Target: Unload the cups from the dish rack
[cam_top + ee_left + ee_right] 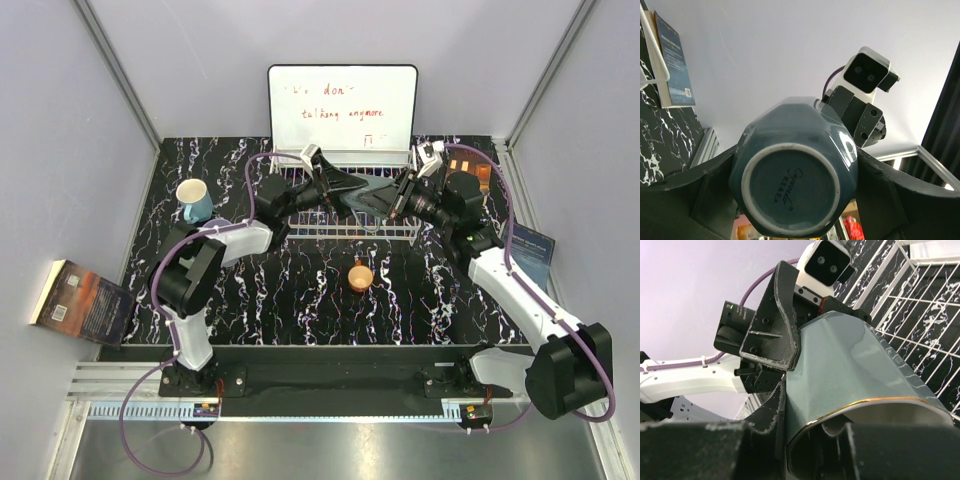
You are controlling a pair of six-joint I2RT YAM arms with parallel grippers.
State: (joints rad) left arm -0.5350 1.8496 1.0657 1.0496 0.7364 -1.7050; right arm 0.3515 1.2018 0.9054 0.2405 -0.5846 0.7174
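The dark grey cup (377, 200) hangs on its side above the white wire dish rack (330, 232), held from both ends. My left gripper (352, 190) is shut on its body; in the left wrist view the cup's base (792, 187) fills the space between the fingers (670, 205). My right gripper (396, 205) is shut on the gold-edged rim (865, 405), with one finger inside the cup and one outside. The light blue mug (193, 200) stands at far left. The small orange cup (360, 277) stands in front of the rack. The lilac cup is partly hidden under my left arm. The pale green cup is not in view.
A whiteboard with red writing (342, 108) leans behind the rack. A book (85, 300) leans on the left wall. A blue book (530, 255) and orange items (470, 168) sit at the right. The rack's wires show in the right wrist view (920, 325).
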